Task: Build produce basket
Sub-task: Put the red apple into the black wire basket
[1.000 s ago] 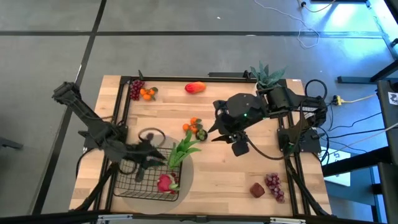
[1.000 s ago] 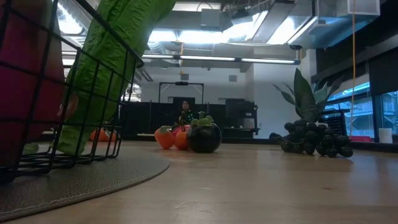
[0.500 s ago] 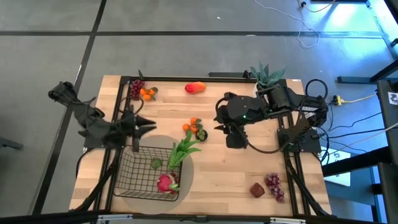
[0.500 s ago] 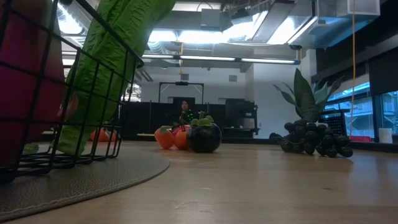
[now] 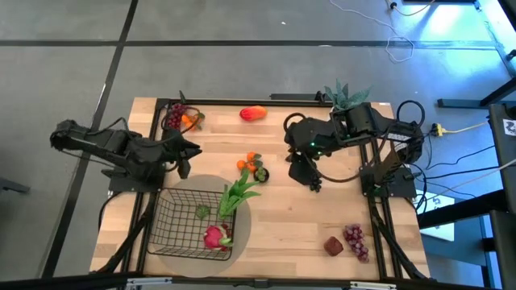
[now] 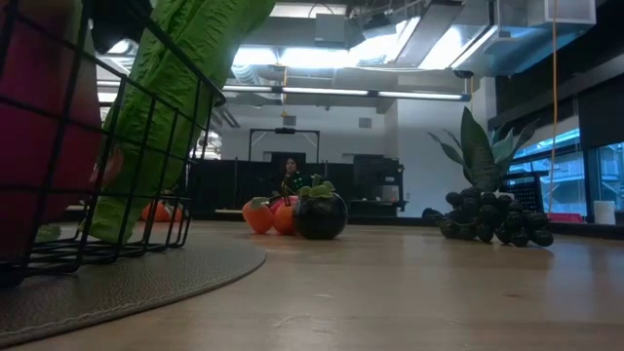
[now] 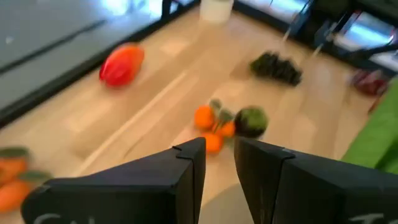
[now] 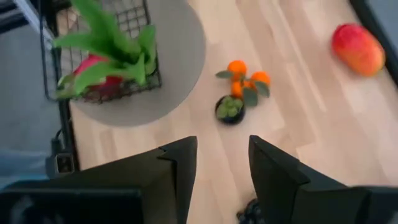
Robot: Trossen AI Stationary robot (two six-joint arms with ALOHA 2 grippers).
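The black wire-mesh basket (image 5: 187,229) sits on a round grey mat near the table's near-left part. A pink dragon fruit (image 5: 214,237) lies in it, and long green leafy stalks (image 5: 239,193) lean over its right rim. My left gripper (image 5: 192,151) hovers beyond the basket's far side, slightly open (image 7: 219,142) and holding nothing. My right gripper (image 5: 313,184) hangs open over mid-table, well above a dark grape bunch (image 8: 252,213). Small oranges with a dark round fruit (image 5: 255,167) lie between the two grippers.
A red-orange mango (image 5: 253,113) lies at the far edge. Red grapes and small oranges (image 5: 182,119) sit in the far-left corner. More red grapes (image 5: 355,240) and a dark red piece (image 5: 333,246) lie near right. A spiky potted plant (image 5: 347,98) stands far right.
My left gripper has moved away from over the basket and drawn back toward the table's far-left side. The basket's contents stay where they were. My right gripper has shifted a little toward the far edge and turned its fingers downward.
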